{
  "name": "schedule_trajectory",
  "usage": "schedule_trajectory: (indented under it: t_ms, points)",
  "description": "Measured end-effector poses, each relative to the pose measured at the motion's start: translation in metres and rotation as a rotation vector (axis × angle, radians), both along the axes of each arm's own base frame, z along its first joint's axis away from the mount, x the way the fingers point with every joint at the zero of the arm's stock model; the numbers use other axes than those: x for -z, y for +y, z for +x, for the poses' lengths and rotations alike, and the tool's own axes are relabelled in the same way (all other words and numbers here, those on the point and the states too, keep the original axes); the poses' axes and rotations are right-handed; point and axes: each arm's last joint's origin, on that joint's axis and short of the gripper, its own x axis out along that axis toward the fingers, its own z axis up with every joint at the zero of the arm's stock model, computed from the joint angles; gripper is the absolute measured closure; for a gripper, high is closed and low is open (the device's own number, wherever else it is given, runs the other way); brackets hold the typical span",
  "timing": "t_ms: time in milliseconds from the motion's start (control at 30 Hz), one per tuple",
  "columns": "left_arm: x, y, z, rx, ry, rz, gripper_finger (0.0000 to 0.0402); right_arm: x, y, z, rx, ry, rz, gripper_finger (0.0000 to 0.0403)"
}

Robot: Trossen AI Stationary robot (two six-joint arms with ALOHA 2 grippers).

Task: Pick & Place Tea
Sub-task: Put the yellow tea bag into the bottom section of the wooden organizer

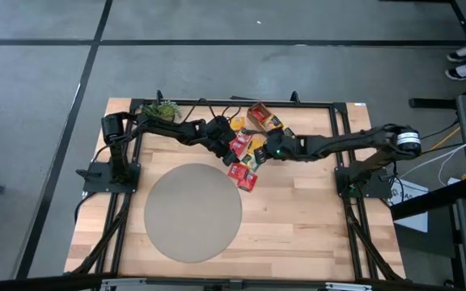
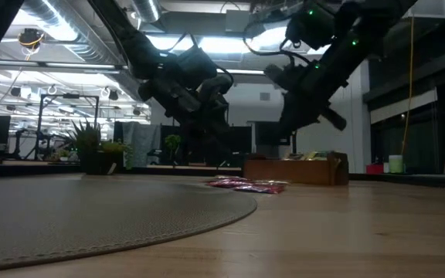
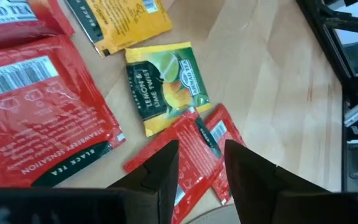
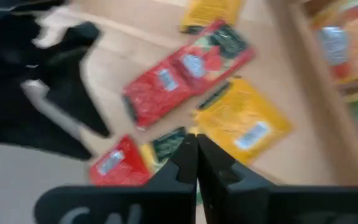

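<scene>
Your left gripper hangs spread over overlapping red sachets in the tea scattered at upper centre, while the right gripper, pressed together and seemingly empty, crowds close, so you risk pinching two sachets or knocking arms.

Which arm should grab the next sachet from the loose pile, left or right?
Probably left. The left end effector is open, with a red sachet showing between its fingers. The right end effector is shut, empty, above the yellow sachet, and would have to open first.
</scene>
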Motion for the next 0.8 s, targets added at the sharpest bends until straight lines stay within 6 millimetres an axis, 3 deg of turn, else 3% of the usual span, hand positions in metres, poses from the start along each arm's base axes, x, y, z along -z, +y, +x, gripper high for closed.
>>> schedule_trajectory:
  t_ms: [267,467,600,800]
  points:
    - [0.0,0.0,0.0,0.013,-0.007,-0.02,0.0277,0.0,-0.04,-0.01,-0.022,0.033,0.069,0.0398]
    - [-0.005,0.001,-0.002,0.016,-0.016,-0.023,0.0277,-0.016,-0.072,-0.008,-0.033,-0.028,0.039,0.0399]
    - [-0.018,0.006,-0.008,0.022,-0.045,0.005,0.0277,-0.018,-0.091,0.004,-0.088,-0.031,0.046,0.04]
    - [-0.039,0.017,-0.019,-0.008,-0.077,0.064,0.0277,-0.012,-0.111,0.037,-0.184,0.083,0.053,0.0401]
